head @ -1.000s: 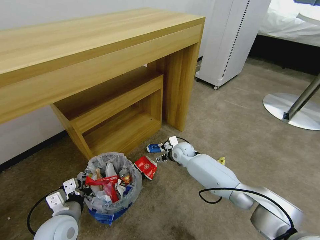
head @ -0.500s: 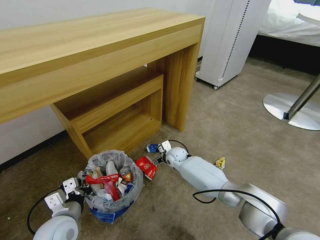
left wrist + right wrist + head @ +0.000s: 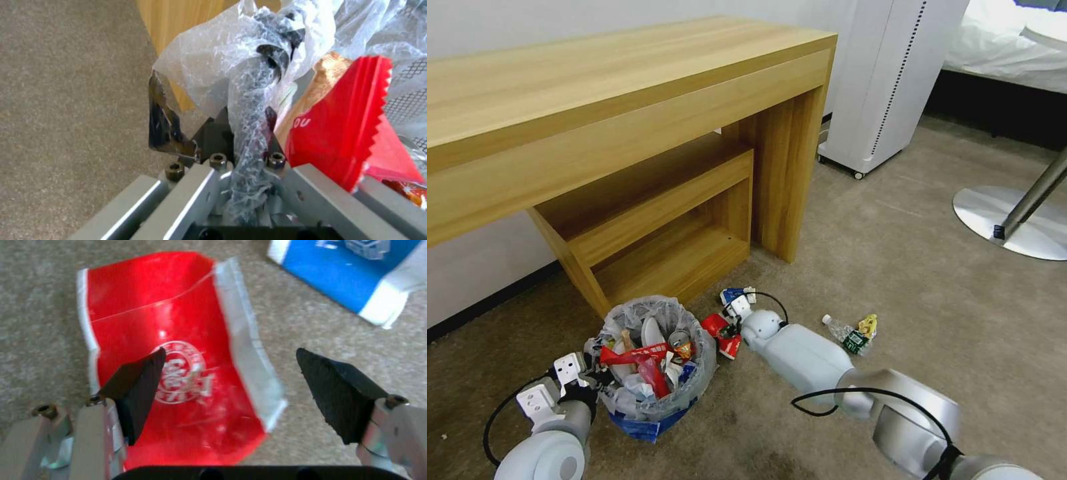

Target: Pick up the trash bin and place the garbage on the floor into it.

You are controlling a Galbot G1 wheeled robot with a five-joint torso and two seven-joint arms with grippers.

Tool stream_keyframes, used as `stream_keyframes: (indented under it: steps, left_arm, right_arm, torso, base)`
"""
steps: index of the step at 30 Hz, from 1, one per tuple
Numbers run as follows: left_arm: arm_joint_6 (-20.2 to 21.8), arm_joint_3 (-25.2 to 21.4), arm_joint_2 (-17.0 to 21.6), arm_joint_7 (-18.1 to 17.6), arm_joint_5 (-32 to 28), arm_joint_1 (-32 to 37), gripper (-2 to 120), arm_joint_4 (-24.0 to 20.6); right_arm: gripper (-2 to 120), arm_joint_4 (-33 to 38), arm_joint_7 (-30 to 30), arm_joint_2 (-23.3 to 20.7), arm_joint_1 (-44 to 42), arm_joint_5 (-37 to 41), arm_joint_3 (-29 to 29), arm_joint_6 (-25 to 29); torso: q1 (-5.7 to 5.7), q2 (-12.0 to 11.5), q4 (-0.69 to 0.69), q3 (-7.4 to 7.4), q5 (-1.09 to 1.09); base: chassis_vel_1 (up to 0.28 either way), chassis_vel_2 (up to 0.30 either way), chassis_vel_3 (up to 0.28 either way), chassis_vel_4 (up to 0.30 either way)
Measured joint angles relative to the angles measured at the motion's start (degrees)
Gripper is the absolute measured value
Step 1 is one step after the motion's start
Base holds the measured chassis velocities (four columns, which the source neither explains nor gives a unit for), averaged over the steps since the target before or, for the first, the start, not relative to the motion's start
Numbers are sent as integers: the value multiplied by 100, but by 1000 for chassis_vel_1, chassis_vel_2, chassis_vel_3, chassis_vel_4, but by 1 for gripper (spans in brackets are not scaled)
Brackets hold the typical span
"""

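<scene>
Beige carpet [image 3: 894,267] beside the bag-lined trash bin [image 3: 650,363], whose rim the left gripper [image 3: 249,156] pinches: just beside it the right gripper [image 3: 227,386] spreads wide over a flattened red cup [image 3: 178,366], which may slip or crumple as the jaws close.

The flattened cup [image 3: 178,373] lies on the carpet [image 3: 40,323] beneath the right gripper [image 3: 231,386], one jaw over it; the carton [image 3: 351,280] lies beyond the jaws.

Glossy white-grey arm shells, black looping cables, dark wedge-shaped jaws.
</scene>
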Motion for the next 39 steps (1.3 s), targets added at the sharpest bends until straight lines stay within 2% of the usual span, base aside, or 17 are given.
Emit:
stream_keyframes:
  steps: [3, 8, 10, 14, 15, 20, 23, 25, 27, 28, 30, 31, 34, 35, 37, 38, 39]
  left_arm:
    - [-7, 19, -13, 6, -1, -25, 0, 14]
    - [-25, 22, 2, 9, -3, -48, 0, 64]
    - [-28, 20, 5, 9, -5, -53, 0, 70]
    - [-40, 21, 11, 9, -9, -74, 0, 96]
    - [-40, 28, 17, 9, -9, -93, 0, 117]
    - [-40, 29, 49, 2, -32, -146, 0, 190]
    - [-40, 21, 97, -22, -64, -217, 0, 297]
    - [-40, 21, 105, -24, -76, -237, 0, 320]
    - [-34, 22, 121, -51, -100, -301, 0, 409]
    - [-34, 22, 121, -51, -100, -301, 0, 409]
    - [-27, 37, 128, -65, -102, -349, 0, 476]
    - [-27, 37, 128, -65, -102, -349, 0, 476]
    - [-12, 57, 134, -93, -119, -417, 0, 556]
    - [-12, 57, 134, -93, -119, -417, 0, 556]
    - [-3, 77, 140, -106, -129, -449, 0, 592]
    - [-3, 77, 140, -106, -129, -449, 0, 592]
    - [0, 90, 140, -113, -129, -461, 0, 603]
  right_arm:
    - [72, -12, -2, 28, -44, -34, -16, 45]
    - [53, 21, 18, -9, -119, -91, -26, 103]
    - [50, 36, 18, -29, -127, -99, -27, 108]
    - [35, 102, 24, -138, -158, -109, -42, 133]
    - [27, 171, 30, -231, -185, -96, -43, 139]
    - [16, 457, 47, -472, -256, 72, -35, 185]
    - [0, 1149, 135, -917, -406, 476, 119, 210]
    - [0, 1364, 147, -1035, -445, 602, 184, 264]
    - [0, 2317, 27, -1594, -652, 1060, 477, 594]
    - [0, 2317, 27, -1594, -652, 1060, 477, 594]
    - [0, 3198, -230, -2212, -877, 1336, 829, 976]
    - [0, 3198, -230, -2212, -877, 1336, 829, 976]
    - [0, 4204, -755, -3193, -1278, 1548, 1302, 1744]
    - [0, 4204, -755, -3193, -1278, 1548, 1302, 1744]
    - [0, 4792, -1457, -3712, -1650, 1642, 1693, 2520]
    - [0, 4792, -1457, -3712, -1650, 1642, 1693, 2520]
    - [0, 5020, -1870, -3889, -1827, 1674, 1863, 2957]
  torso:
    - [0, 0, 0, 0, 0]
    - [0, 0, -1, 0, 0]
    - [0, 0, 0, 0, 1]
    - [0, 0, 0, 0, 1]
    - [0, 0, -1, 0, 1]
    - [0, 0, 1, 0, 2]
    - [0, 0, -2, 0, 1]
    - [0, 0, -1, 0, 2]
    - [0, 0, 2, 0, 3]
    - [0, 0, 2, 0, 3]
    - [0, 0, 2, 0, 4]
    - [0, 0, 2, 0, 4]
    - [0, 0, -6, 0, 2]
    - [0, 0, -6, 0, 2]
    - [0, 0, -4, 0, 3]
    - [0, 0, -4, 0, 3]
    - [0, 1, -1, 0, 3]
  base:
    - [0, 0, 0, 0]
    - [0, 0, 0, 0]
    - [0, 0, 0, 0]
    - [0, 0, 0, 0]
    - [0, 0, 0, 0]
    - [0, 0, 0, 0]
    - [0, 0, 0, 0]
    - [0, 0, 0, 0]
    - [0, 0, 0, 0]
    - [0, 0, 0, 0]
    - [0, 0, 0, 0]
    - [0, 0, 0, 0]
    - [0, 0, 0, 0]
    - [0, 0, 0, 0]
    - [0, 0, 0, 0]
    - [0, 0, 0, 0]
    - [0, 0, 0, 0]
